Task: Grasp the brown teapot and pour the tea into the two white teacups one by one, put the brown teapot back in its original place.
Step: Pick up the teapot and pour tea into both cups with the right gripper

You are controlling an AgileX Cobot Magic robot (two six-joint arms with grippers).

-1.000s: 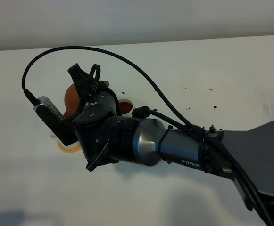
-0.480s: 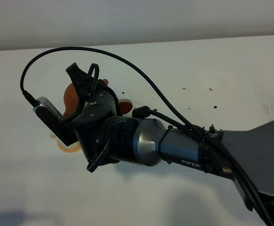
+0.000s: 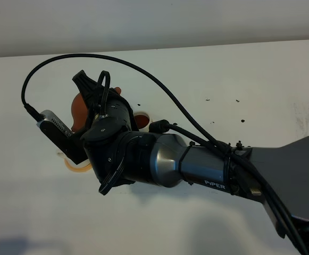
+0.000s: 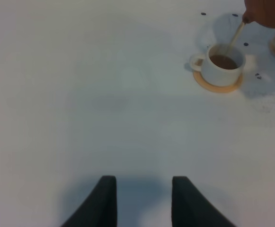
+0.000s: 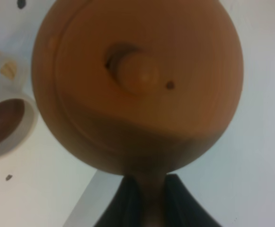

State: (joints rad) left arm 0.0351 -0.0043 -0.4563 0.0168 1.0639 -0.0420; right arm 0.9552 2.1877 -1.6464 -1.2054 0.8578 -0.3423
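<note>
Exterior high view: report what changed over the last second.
The right fingers, shut on the brown teapot at its handle, drifted slightly left and up in that view, carrying the teapot along. The grip stayed, the forearm barely moved, and the orange coaster beside the arm sat where it was.

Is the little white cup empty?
No, the white cup holds brown tea, and a thin stream runs into it from the teapot.
</note>
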